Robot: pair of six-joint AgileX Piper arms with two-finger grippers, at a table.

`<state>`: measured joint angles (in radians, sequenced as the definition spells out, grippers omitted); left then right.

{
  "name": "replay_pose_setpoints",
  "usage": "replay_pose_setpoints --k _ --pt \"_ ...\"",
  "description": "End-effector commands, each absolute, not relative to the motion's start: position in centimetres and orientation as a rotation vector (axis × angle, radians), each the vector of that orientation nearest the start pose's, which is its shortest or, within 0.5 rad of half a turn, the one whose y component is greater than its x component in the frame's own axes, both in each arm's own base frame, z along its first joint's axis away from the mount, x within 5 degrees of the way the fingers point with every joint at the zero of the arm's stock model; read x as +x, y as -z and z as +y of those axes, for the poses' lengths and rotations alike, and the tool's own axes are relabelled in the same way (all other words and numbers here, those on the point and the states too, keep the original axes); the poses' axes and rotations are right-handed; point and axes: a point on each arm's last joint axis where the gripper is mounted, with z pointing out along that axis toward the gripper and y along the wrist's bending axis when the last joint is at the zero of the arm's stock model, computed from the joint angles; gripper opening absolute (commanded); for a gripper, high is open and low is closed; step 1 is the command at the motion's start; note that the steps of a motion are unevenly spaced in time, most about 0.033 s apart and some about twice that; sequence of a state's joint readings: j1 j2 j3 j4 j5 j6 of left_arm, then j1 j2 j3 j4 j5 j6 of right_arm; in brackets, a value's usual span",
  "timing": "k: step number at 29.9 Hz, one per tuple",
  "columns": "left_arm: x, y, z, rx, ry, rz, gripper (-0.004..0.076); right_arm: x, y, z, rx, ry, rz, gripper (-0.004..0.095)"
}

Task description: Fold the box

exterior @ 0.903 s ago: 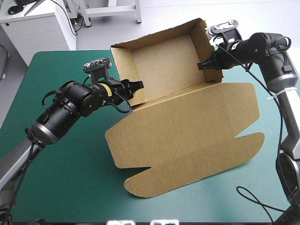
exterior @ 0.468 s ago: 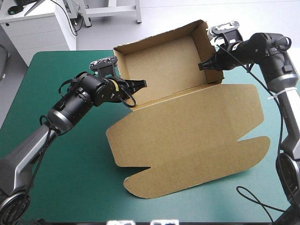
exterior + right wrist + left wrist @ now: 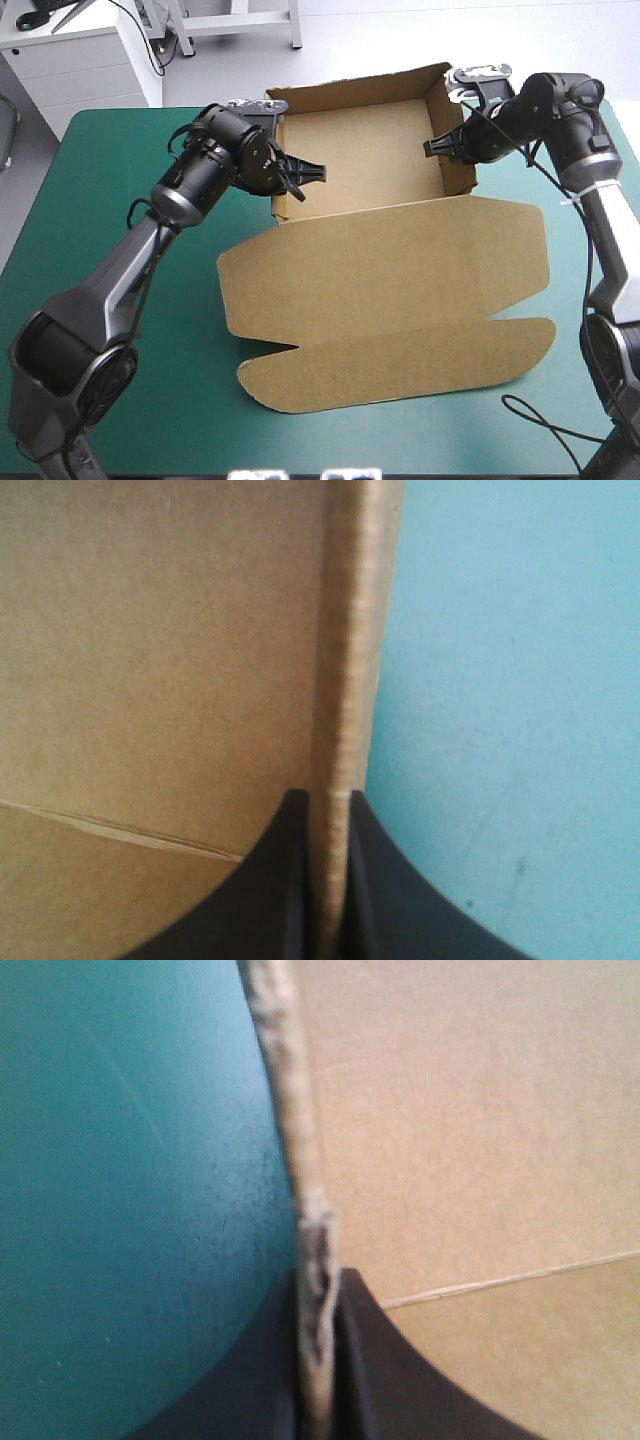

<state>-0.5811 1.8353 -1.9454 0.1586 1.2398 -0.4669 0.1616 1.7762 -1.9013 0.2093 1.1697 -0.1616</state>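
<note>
The brown box (image 3: 370,250) is held up as an open tray over the far middle of the table, its lid lying flat toward the near edge. My left gripper (image 3: 305,172) is shut on the tray's left side wall; in the left wrist view that wall's edge (image 3: 295,1160) runs up from between the black fingers (image 3: 375,1360). My right gripper (image 3: 436,146) is shut on the right side wall, whose edge (image 3: 350,630) rises between its fingers (image 3: 275,880) in the right wrist view. The tray's floor (image 3: 365,150) shows between the two walls.
The lid's rounded flap (image 3: 400,362) reaches toward the near edge. Bare teal-green cover (image 3: 120,290) lies left of the box and along the near right (image 3: 560,400). A white cabinet (image 3: 80,50) stands beyond the far left corner.
The tray has been lowered a little and turned straighter. My left gripper turned and closed on the left wall; the right gripper shifted slightly with the right wall.
</note>
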Motion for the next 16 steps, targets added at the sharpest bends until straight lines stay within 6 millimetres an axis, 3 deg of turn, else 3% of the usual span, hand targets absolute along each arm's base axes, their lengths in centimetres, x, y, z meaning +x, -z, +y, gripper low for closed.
replay_pose_setpoints --k 1,6,9,16 --pt "34.7 -39.1 -21.0 0.277 0.145 2.566 -0.0008 37.9 -39.5 7.9 -0.359 -0.274 2.523 -0.0012" --pt "37.8 -37.0 -19.6 0.138 0.122 2.611 -0.0008 39.9 -35.9 8.0 -0.341 -0.262 2.648 -0.0012" --pt "39.3 -35.5 -18.4 0.064 0.196 2.675 -0.0008 40.8 -34.1 8.2 -0.338 -0.268 2.692 -0.0012" --pt "41.0 -33.1 -17.3 0.003 0.229 2.741 -0.0008 41.9 -31.8 8.5 -0.320 -0.276 2.751 -0.0012"
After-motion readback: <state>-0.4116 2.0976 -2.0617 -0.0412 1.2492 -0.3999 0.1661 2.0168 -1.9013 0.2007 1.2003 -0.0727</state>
